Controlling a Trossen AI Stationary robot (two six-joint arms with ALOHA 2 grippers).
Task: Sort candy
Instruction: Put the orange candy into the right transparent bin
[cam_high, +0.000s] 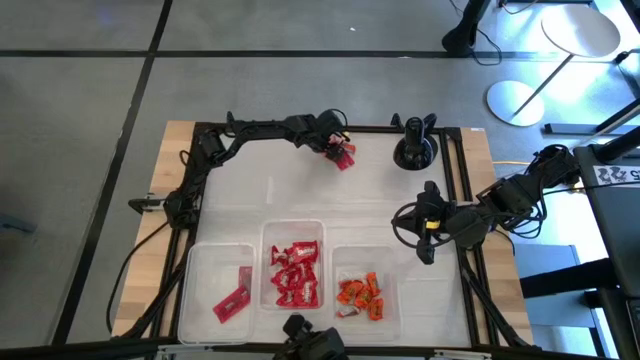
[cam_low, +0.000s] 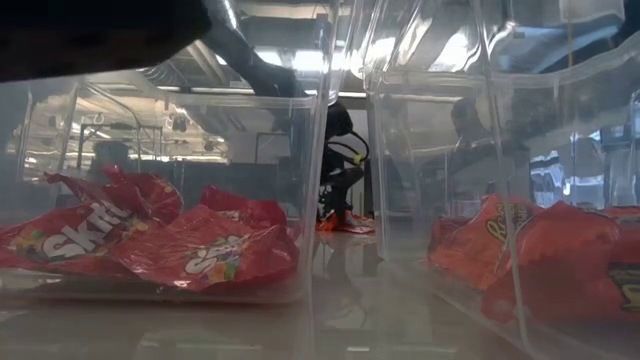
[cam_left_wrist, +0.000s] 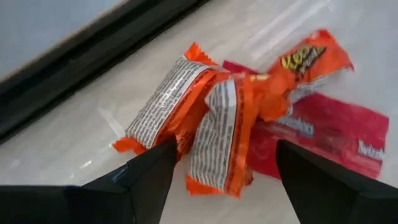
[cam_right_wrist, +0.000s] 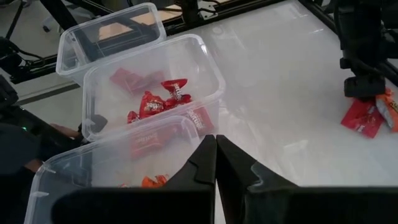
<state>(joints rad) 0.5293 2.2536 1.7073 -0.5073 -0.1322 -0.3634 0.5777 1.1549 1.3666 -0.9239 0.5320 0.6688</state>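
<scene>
Left hand (cam_high: 340, 150) spread wide at the table's (cam_high: 300, 190) far edge, straddling loose orange packets (cam_left_wrist: 205, 118) on a flat red bar (cam_left_wrist: 323, 130). Three bins along the near edge: red bar (cam_high: 232, 300), red packets (cam_high: 295, 272), orange pieces (cam_high: 360, 293). Right hand (cam_high: 425, 250) clenched, empty, beside the bins.

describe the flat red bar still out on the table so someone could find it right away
Start at the far edge of the white table, where the left gripper hangs with open fingers over a small pile. Under two orange packets lies the flat red bar, the only red wrapper there, partly covered by them.
</scene>
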